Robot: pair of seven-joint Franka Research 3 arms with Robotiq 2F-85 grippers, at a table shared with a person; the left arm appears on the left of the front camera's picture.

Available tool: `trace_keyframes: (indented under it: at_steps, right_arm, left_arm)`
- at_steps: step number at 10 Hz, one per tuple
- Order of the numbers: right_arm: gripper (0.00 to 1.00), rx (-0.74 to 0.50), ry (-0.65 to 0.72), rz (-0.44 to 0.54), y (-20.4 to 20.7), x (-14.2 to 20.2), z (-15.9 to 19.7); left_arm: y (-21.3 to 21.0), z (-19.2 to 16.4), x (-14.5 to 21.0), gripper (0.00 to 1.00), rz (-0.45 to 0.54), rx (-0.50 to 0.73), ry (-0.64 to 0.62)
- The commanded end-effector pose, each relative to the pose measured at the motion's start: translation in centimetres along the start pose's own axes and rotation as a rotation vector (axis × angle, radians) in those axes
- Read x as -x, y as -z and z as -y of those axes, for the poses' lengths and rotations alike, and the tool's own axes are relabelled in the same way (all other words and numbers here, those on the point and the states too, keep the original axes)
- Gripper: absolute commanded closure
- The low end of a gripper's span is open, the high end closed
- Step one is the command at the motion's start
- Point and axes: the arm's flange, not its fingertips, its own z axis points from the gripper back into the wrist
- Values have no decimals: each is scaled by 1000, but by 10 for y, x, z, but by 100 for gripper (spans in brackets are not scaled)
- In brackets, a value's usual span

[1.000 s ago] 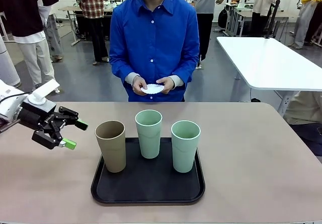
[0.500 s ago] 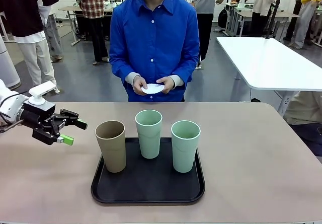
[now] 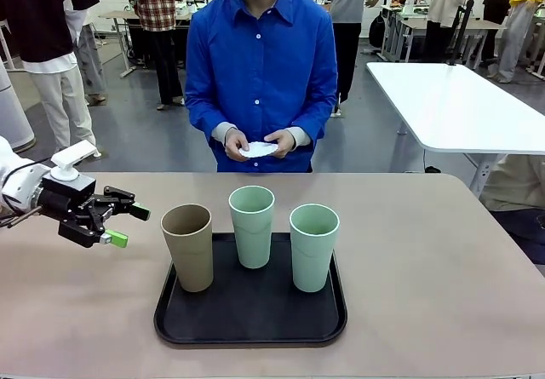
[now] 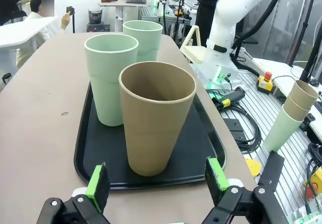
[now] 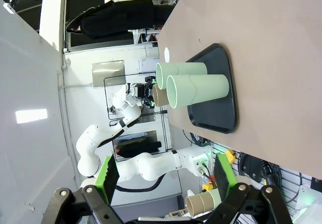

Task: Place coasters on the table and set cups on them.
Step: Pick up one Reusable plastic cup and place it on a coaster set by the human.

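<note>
So the left gripper is hovering over the left side of the table. Its fingers are spread wide with nothing between them, pointing right at the tan cup but not touching it. All three cups stand upright on a black tray near the middle of the table. The tan one is at the left, with the two mint cups to its right, one a bit farther back and the other at the right end. The right gripper is wide open too, holding nothing, well away from the tray. The person at the far side has a white lacy coaster in both hands, beyond the table's far edge, not yet put down.
</note>
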Motion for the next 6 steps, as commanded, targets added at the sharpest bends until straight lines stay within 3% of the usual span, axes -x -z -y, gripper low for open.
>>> trace_keyframes:
  at_steps: [1,6]
  right_arm:
    - [0,-19,-4,3,1,0,-1]
    - [0,-19,-4,3,1,0,-1]
  left_arm:
    - [-3,1,-3,0,-2,11,-1]
    - [21,5,25,0,57,12,-11]
